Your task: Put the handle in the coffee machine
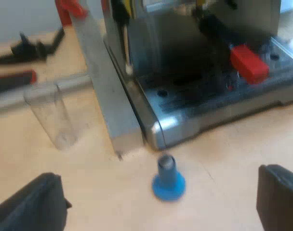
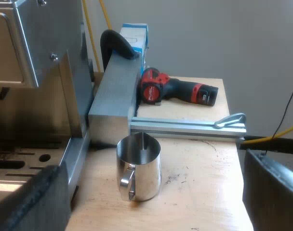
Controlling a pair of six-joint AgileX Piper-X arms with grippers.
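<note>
Clearly, left gripper [image 1: 160, 175] spread wide, empty, over tamper [image 1: 169, 185].

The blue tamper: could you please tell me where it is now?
In the left wrist view, the blue tamper stands on the table just off a base corner of the espresso machine, not far from the measuring glass.

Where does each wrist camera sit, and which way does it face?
Left wrist view: above the open left gripper, facing down at blue tamper, measuring glass, espresso machine front and handle's red end.
Right wrist view: above the open right gripper, facing metal jug, drill, machine's side.
Both share the machine's drip tray.
</note>
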